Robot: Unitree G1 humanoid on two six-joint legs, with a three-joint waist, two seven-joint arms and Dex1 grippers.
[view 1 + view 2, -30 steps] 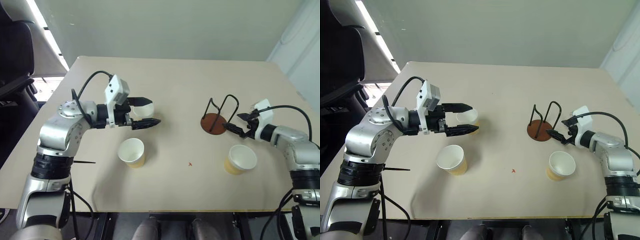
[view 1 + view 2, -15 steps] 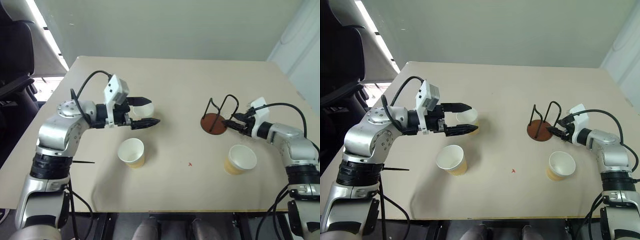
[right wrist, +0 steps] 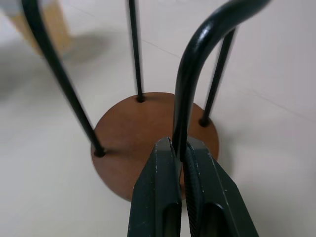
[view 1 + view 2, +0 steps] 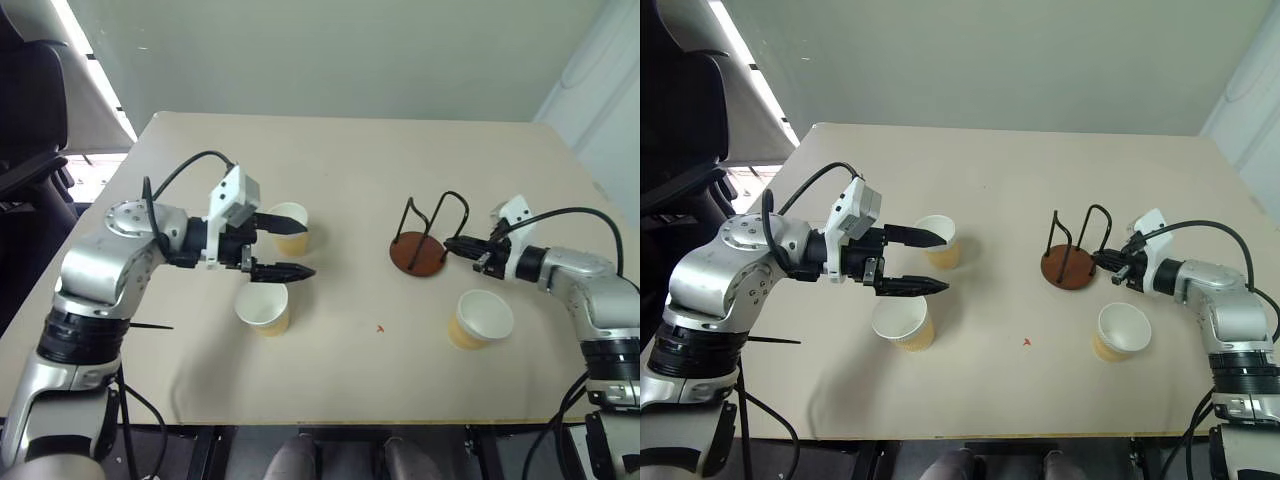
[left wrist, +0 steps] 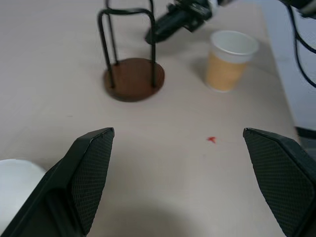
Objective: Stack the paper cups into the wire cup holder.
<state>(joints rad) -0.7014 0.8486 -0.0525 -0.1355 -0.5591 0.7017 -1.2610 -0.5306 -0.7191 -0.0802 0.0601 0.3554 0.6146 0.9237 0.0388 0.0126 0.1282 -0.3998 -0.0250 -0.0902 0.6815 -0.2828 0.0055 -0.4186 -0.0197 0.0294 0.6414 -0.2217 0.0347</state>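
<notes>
Beige tabletop [image 4: 350, 380] under inspection. Wire cup holder [image 4: 419, 252] standing upright right of centre: round reddish-brown disc base with two black wire loops rising from it. No cup inside it.

Right gripper [image 4: 450, 243] reaching in from the right, black fingers clenched on one wire loop of the holder. Confirmed in the right wrist view: both fingers [image 3: 160, 187] pressed together around the loop's wire well above the base [image 3: 148, 143].

Three paper cups noted, all upright, mouths up, all resting on the table:
- far-left cup [image 4: 289, 227], left of centre, just beyond the left gripper;
- near-left cup [image 4: 263, 306], directly beneath the left gripper's nearer finger as seen from the head camera, closer to the table's front edge;
- right cup [image 4: 481, 318], near the front right, just beside the right forearm and in front of the holder, apart from it.

Left gripper [image 4: 285, 243] held above the table between the two left cups, pointing toward the holder, fingers spread wide, grasping nothing. In the left wrist view, both fingertips [image 5: 94, 163] far apart, with bare tabletop between; the holder, the right gripper on it and the right cup visible beyond.

Small red mark [image 4: 379, 327] on the table, between the near-left cup and the right cup.
</notes>
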